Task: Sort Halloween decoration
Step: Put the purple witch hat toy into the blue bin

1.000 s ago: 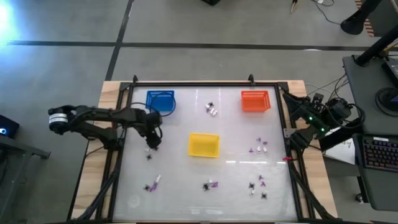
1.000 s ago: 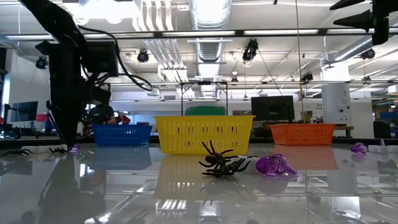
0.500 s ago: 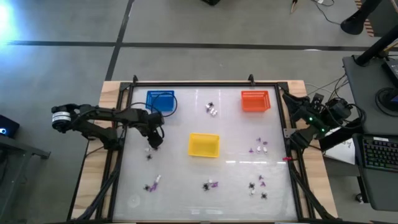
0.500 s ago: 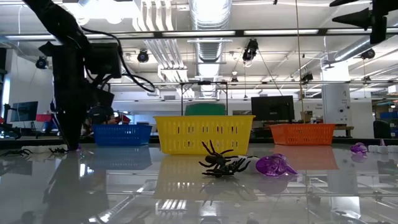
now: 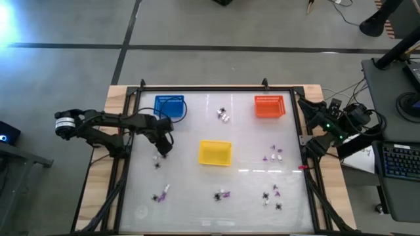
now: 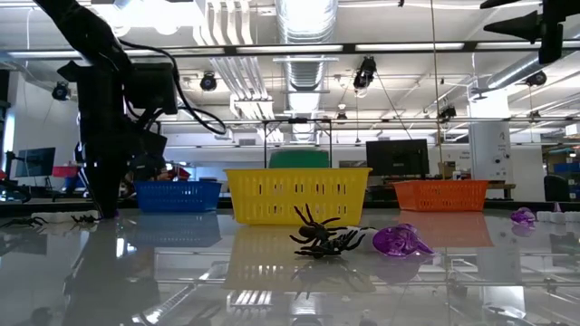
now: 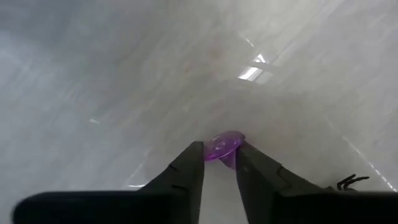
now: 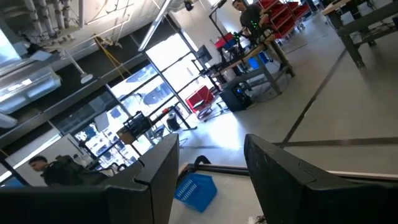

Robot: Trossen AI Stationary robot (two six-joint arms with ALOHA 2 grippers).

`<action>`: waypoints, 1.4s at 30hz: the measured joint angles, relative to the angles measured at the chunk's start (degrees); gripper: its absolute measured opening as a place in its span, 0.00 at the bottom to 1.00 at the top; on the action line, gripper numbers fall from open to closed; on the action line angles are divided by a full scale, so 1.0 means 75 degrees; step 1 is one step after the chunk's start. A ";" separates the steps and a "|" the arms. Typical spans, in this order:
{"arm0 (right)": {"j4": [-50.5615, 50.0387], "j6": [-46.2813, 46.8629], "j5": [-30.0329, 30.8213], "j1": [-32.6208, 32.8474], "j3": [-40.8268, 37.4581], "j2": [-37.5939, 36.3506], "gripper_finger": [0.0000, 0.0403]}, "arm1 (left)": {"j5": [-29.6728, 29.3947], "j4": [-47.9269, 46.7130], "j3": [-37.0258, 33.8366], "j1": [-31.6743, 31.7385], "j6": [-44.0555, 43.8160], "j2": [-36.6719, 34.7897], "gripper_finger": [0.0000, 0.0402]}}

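Left hand (image 5: 159,153): positioned over the left part of the tabletop (image 5: 243,190) in the high view, below the blue basket (image 5: 169,107) and left of the yellow basket (image 5: 214,153). In the left wrist view the two dark fingers (image 7: 186,171) stand narrowly apart with a purple piece (image 7: 222,146) between their tips, at the tabletop surface. The fingers close in on both sides of the piece; a firm clamp cannot be confirmed. A black spider piece (image 7: 351,182) shows at the lower right edge of that view.

Right hand (image 8: 208,171): parked beyond the right edge of the tabletop, at the right of the high view. Its fingers stand wide apart and hold nothing; the right wrist view looks out into the room.

Halloween decoration, high view:
- one small group (image 5: 224,115) at upper centre, between the blue basket and the orange basket (image 5: 269,105);
- one dark piece (image 5: 158,164) just below the left hand;
- purple and white pieces (image 5: 161,194) at lower left;
- a pair (image 5: 222,195) at lower centre, below the yellow basket;
- purple and white bits (image 5: 273,155) at right centre;
- a cluster of black and purple pieces (image 5: 272,196) at lower right.

Low view: a black spider (image 6: 323,237) and a purple piece (image 6: 401,242) lie in front of the yellow basket, at the centre of the frame.
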 joint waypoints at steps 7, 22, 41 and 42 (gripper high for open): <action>0.0000 0.0000 0.0001 0.0002 0.0000 0.0000 0.44 | 0.0040 -0.0018 0.0003 0.0003 0.0195 0.0000 0.02; 0.0003 0.0001 0.0006 0.0002 0.0000 0.0000 0.44 | 0.0519 0.0086 -0.0056 -0.0004 0.0284 -0.0688 0.00; 0.0003 0.0001 0.0006 0.0002 0.0000 0.0000 0.44 | 0.0551 0.0285 -0.0048 -0.0009 0.0203 -0.1004 0.00; 0.0003 0.0001 0.0009 0.0002 0.0000 0.0000 0.44 | 0.0545 0.0302 -0.0044 -0.0009 0.0189 -0.1012 0.00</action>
